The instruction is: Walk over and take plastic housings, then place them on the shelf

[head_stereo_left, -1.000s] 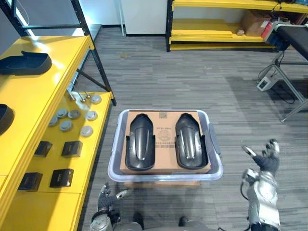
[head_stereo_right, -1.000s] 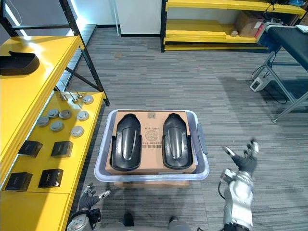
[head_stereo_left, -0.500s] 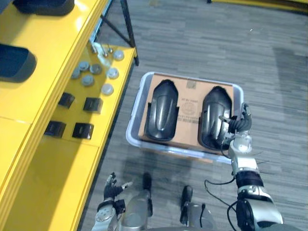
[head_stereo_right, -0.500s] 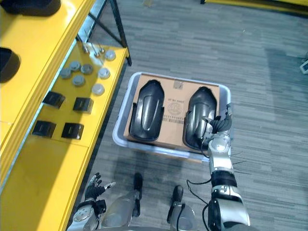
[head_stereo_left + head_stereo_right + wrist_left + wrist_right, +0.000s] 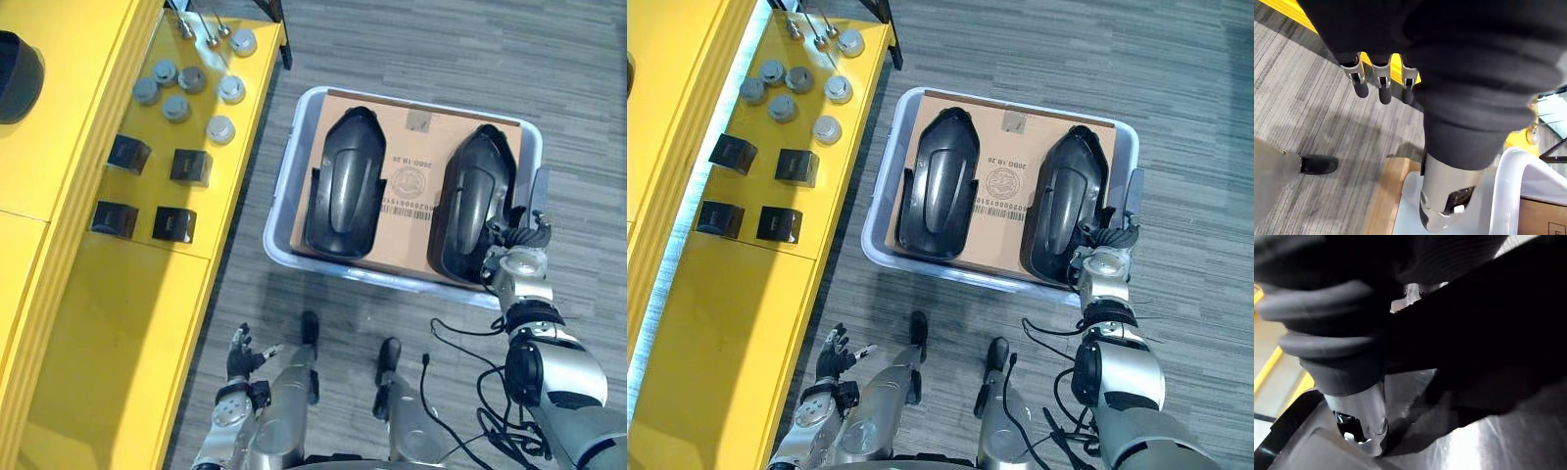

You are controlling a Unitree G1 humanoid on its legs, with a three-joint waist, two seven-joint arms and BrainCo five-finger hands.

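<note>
Yellow shelf (image 5: 88,323) boards run down the left, carrying a cluster of round grey discs (image 5: 176,108) and four small black boxes (image 5: 191,166). Beside the shelf's edge the left hand (image 5: 241,354) hangs low over grey striped carpet (image 5: 411,59), fingers straight and empty. A pale plastic bin (image 5: 284,191) on a brown-sided support holds cardboard (image 5: 411,181) with two black plastic housings, the left housing (image 5: 343,186) and the right housing (image 5: 475,196). The right hand (image 5: 521,259) touches the right housing's near end; whether it grips, I cannot tell.
</note>
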